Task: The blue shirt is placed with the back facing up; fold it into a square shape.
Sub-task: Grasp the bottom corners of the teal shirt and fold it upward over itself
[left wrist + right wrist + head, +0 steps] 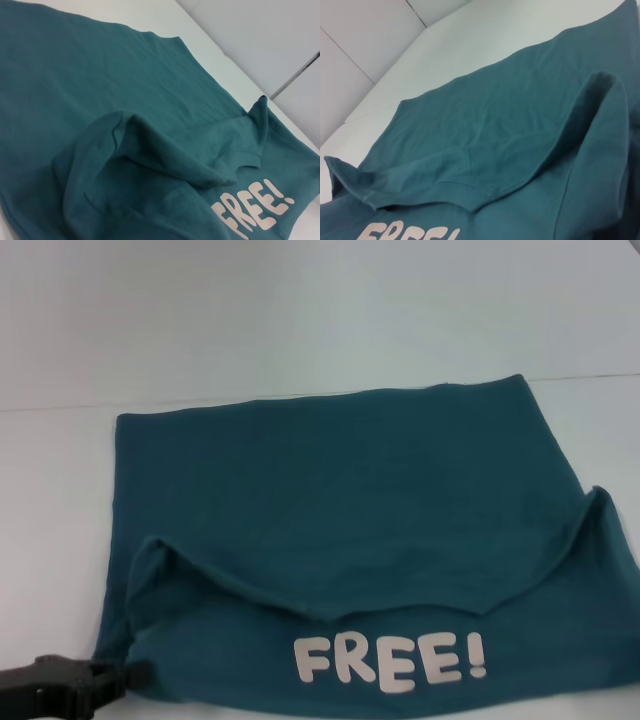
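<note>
The soft, limp shirt (340, 500) wants pinching at its lower-frame corners; left tool (128, 676) there, grip state unclear.

the shirt (340, 480) is showing one word, "free!", in rounded white capitals with an exclamation mark. in the head view the lettering (390, 662) is sitting on the turned-up near part of the cloth, reading whole and upright. in the left wrist view the same word (255, 207) is running slantwise, with its first letter partly hidden behind a fold. in the right wrist view only the tops of the letters (407, 234) are showing at the frame's edge. nothing else readable is showing.
</note>
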You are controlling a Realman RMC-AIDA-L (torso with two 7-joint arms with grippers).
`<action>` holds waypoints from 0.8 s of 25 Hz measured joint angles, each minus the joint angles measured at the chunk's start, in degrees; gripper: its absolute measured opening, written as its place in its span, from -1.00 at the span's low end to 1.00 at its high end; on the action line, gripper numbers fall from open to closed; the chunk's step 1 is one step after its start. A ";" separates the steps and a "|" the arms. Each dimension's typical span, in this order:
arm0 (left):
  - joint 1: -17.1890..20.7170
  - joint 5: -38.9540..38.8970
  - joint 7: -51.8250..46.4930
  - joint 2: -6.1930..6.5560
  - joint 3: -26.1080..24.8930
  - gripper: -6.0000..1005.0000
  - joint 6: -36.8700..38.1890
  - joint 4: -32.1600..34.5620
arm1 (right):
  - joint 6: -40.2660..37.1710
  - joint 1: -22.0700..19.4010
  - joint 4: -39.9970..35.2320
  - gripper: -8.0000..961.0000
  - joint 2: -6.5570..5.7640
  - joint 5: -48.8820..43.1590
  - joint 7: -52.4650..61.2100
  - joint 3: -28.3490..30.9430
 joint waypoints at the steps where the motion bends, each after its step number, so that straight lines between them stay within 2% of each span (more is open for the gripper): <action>1: 0.13 0.03 0.00 0.02 0.00 -0.93 0.40 0.02 | 0.00 0.00 0.00 -0.90 0.00 0.00 0.00 0.00; 12: 1.23 1.57 0.25 0.06 -1.79 -0.93 3.11 0.18 | -3.03 -3.17 0.00 -0.91 0.62 -0.03 -3.13 0.85; 20: 1.63 2.96 0.61 0.14 -3.26 -0.93 4.82 0.18 | -5.51 -4.33 0.00 -0.90 0.65 -0.42 -3.79 3.74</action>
